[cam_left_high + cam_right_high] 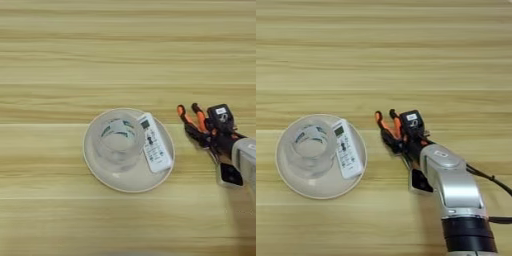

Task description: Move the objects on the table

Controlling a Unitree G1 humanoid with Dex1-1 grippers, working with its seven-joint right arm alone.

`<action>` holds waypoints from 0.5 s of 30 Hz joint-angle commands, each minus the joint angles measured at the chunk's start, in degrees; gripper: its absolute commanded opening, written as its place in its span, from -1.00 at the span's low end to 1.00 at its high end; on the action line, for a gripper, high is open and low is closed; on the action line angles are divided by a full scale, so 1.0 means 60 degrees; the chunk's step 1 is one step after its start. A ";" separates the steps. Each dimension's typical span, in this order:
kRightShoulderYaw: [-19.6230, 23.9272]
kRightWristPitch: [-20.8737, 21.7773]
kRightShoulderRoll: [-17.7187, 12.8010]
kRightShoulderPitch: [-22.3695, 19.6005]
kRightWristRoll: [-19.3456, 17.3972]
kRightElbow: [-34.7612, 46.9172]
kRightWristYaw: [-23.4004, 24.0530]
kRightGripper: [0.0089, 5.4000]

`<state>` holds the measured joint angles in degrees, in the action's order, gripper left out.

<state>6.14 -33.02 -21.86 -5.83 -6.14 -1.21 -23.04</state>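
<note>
At centre-right of the frame, the black two-fingered gripper (401,142) sat over the orange-and-black-handled needle-nose pliers (387,127) on the light wooden bench (384,50), its grip indiscernible, and with it whether this was the grasping step or already the moving one.

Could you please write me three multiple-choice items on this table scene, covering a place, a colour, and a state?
1. Where does the remote lie?
A. on the plate, beside the roll of clear tape
B. on the bare table
C. inside the tape roll

2. What colour are the handles of the pliers?
A. blue
B. orange and black
C. green

3. How does the tape roll lie?
A. flat
B. on its edge
C. propped at a slant

Answers: 1 A, it rests on the plate, right of the tape roll. 2 B, orange tips show by the gripper. 3 A, its open centre faces up.
</note>
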 commanded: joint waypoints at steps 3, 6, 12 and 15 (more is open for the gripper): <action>0.0428 0.0429 -0.0581 -0.0163 0.0240 -0.0526 0.0259 0.13; 0.0540 0.0580 -0.0646 -0.0231 0.0196 -0.0798 0.0241 0.13; 0.0905 0.0808 -0.0909 -0.0334 0.0162 -0.1327 0.0243 0.13; 0.1030 0.0924 -0.0983 -0.0246 0.0157 -0.1487 0.0223 0.13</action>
<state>11.34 -27.97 -25.05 -6.95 -6.15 -9.19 -22.96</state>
